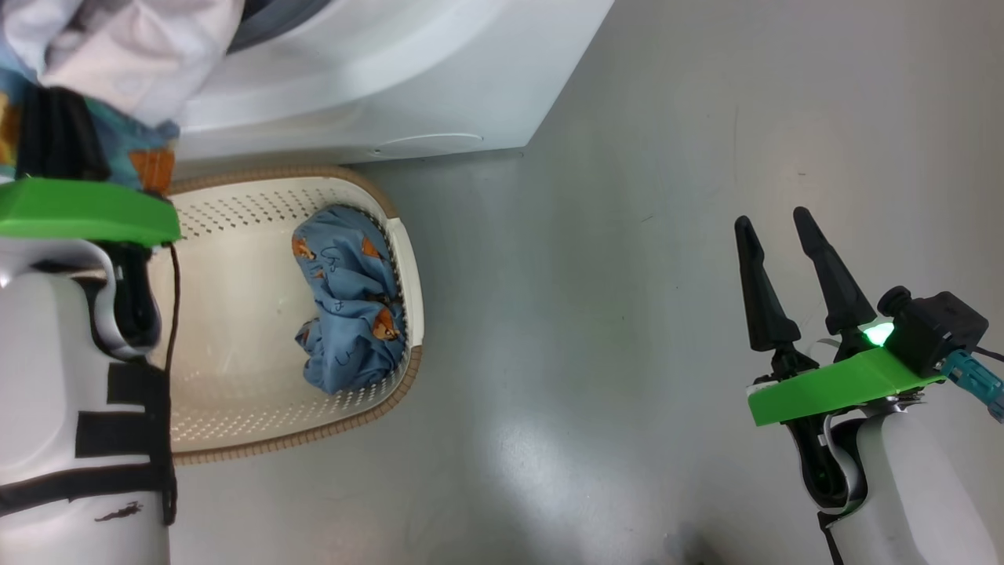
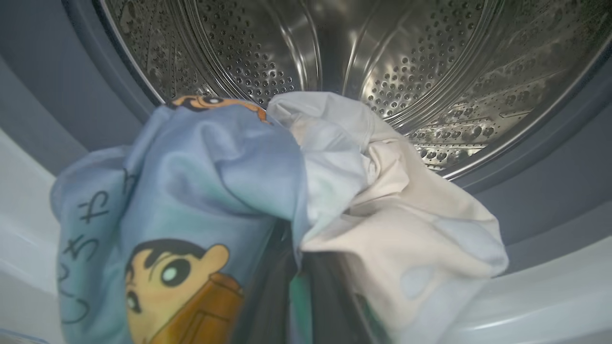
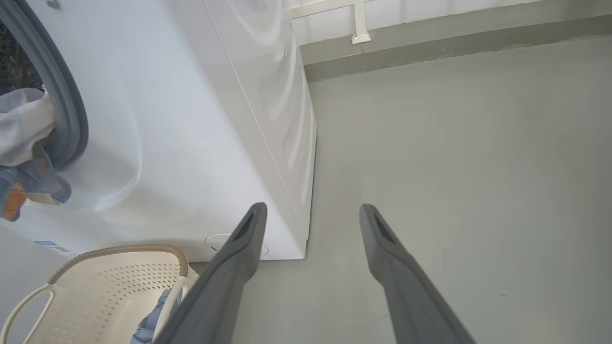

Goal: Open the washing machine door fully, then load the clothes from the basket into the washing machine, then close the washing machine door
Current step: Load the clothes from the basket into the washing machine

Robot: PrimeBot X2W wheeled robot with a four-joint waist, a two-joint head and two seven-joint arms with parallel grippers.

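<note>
Head view, left edge: the left gripper is clamped shut on a blue-and-white garment at the open mouth of the washing machine, before its steel drum. Just beside the machine, the basket stands on the floor, with a blue printed garment against its right wall. Rightward, the right gripper hangs wide open, empty.

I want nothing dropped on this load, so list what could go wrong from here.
1. The held garment drapes over the left gripper at the drum mouth, by the grey gasket; released here, it may slide to the floor.
2. Cloth wraps the fingers, so withdrawing could drag it out.
3. Another garment sits in the basket; closing now would leave it.
</note>
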